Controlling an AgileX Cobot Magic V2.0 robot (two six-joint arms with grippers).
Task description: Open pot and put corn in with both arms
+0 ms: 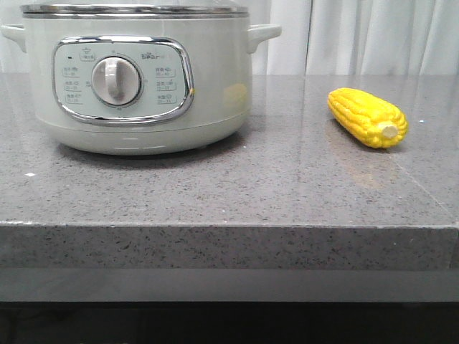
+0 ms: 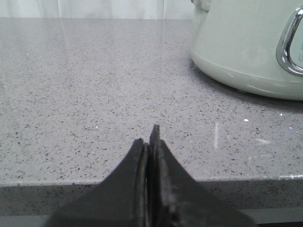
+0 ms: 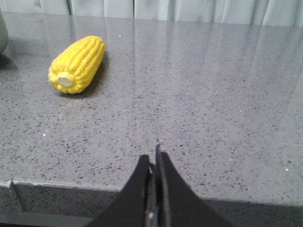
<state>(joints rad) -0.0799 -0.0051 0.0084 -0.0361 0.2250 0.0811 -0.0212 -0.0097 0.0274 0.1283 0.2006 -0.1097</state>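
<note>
The pale grey-green pot (image 1: 136,75) stands at the back left of the grey counter with its metal-rimmed lid (image 1: 135,9) on; its side also shows in the left wrist view (image 2: 246,45). The yellow corn (image 1: 367,117) lies on the counter at the right, stub end toward the front; it also shows in the right wrist view (image 3: 78,64). My left gripper (image 2: 150,139) is shut and empty near the counter's front edge, left of the pot. My right gripper (image 3: 154,158) is shut and empty at the front edge, well short of the corn. Neither gripper shows in the front view.
The speckled grey counter (image 1: 237,186) ends in a thick front edge (image 1: 229,247). White curtains (image 1: 373,36) hang behind it. The pot's side handles (image 1: 264,32) stick out at lid height.
</note>
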